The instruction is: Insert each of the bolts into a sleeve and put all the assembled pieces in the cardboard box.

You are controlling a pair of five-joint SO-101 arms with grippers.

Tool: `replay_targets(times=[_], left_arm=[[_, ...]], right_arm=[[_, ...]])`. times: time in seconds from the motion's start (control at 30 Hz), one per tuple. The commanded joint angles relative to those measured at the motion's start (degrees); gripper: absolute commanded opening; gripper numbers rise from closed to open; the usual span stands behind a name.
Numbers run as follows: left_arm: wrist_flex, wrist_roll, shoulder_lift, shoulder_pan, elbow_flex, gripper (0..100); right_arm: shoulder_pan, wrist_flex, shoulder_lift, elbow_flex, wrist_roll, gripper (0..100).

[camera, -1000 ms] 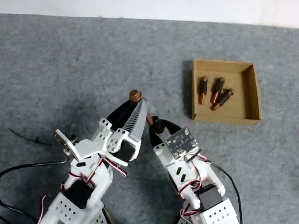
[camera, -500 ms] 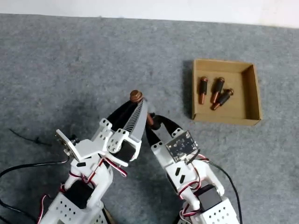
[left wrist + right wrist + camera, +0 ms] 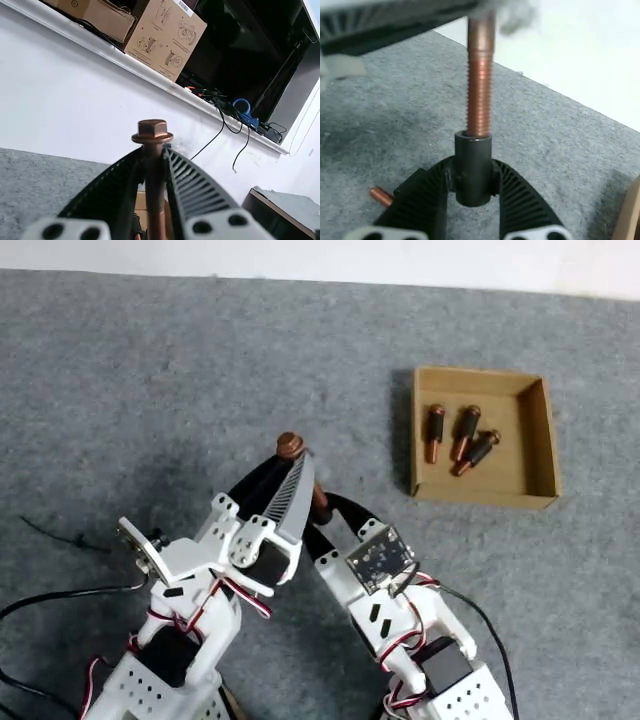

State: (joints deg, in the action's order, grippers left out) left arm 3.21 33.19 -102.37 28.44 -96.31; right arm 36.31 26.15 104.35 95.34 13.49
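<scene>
Right gripper [image 3: 322,515] brings the sleeve [image 3: 472,172] onto the bolt [image 3: 480,85]
Over the last second the right gripper has swung in toward the left gripper [image 3: 290,472], and its wrist has drawn back toward the near edge. The sleeve, which was just beside the bolt, is now tucked under the left gripper, with the bolt's threaded tip entering its mouth
</scene>
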Motion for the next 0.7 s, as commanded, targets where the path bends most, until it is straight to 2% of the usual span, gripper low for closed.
replay_targets(times=[0.0, 0.1, 0.5, 0.67], left_arm=[[0.09, 0.18, -0.22, -2.42, -0.92, 1], [0.18, 0.44, -0.22, -4.35, -0.92, 1], [-0.09, 0.44, 0.13, -4.18, -0.92, 1], [-0.09, 0.44, 0.22, -3.82, -0.92, 1]], right_arm=[[-0.57, -1.45, 1.01, -1.80, -0.18, 0.5], [-0.31, -1.45, 1.01, -2.51, -0.18, 0.5], [-0.13, -1.36, 1.01, -7.69, -0.18, 0.5], [2.68, -1.36, 1.01, -7.78, -0.18, 0.5]])
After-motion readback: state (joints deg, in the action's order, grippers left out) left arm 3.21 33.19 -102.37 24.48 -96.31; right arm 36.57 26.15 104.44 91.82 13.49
